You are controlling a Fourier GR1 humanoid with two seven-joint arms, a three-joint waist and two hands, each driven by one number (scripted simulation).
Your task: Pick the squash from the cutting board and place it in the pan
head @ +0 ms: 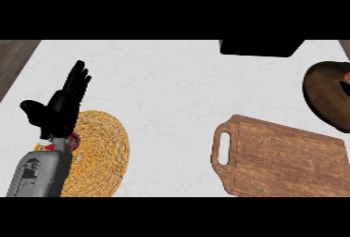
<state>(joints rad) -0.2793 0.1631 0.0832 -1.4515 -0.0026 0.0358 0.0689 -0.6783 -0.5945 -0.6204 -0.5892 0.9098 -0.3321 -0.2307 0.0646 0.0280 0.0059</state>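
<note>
Cutting board (pixel 287 159): one, wooden, on the white surface (pixel 171 83), nothing lying on it.
Pan (pixel 327 92): one, brown, at right edge.
Squash: cannot tell where.
Woven mat (pixel 103 148): one.
Left hand (pixel 65 104): one, fingers straight, holding nothing.

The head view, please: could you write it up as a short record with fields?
counter: white marbled top
cutting board: brown wood, handle slot at its left, nothing on it
pan: brown, cut off by the right edge
squash: not clearly visible
woven mat: round, lower left
left hand: open, fingers up, over the mat's left side
right hand: fingertips just in view at the right edge
dark object: top edge
</note>
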